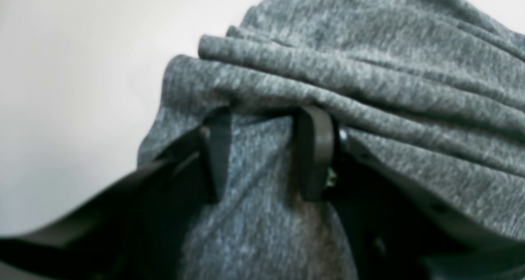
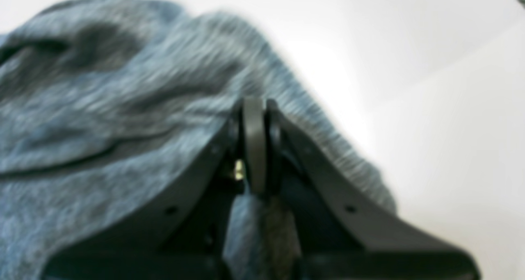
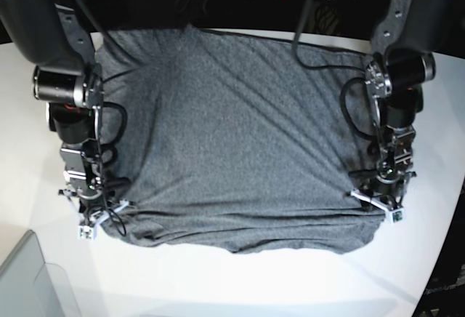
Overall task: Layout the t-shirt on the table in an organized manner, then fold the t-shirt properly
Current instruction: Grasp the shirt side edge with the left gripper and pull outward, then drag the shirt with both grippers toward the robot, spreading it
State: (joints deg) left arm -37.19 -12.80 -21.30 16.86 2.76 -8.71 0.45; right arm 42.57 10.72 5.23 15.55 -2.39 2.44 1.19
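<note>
The dark grey t-shirt (image 3: 232, 135) lies spread wide over the white table (image 3: 240, 281), wrinkled along its near hem. In the base view my right gripper (image 3: 91, 219) sits at the shirt's near left corner. The right wrist view shows this gripper (image 2: 255, 108) shut on a pinch of the t-shirt (image 2: 102, 108). My left gripper (image 3: 378, 199) is at the near right corner. Up close, my left gripper (image 1: 264, 116) has its fingers (image 1: 313, 149) apart. The t-shirt (image 1: 369, 67) lies flat between them, and folds bunch over their tips.
A clear plastic box (image 3: 29, 281) stands at the near left corner of the table. Black cables (image 3: 305, 26) hang over the shirt's far side. The table's curved edge (image 3: 443, 259) runs close behind the left arm.
</note>
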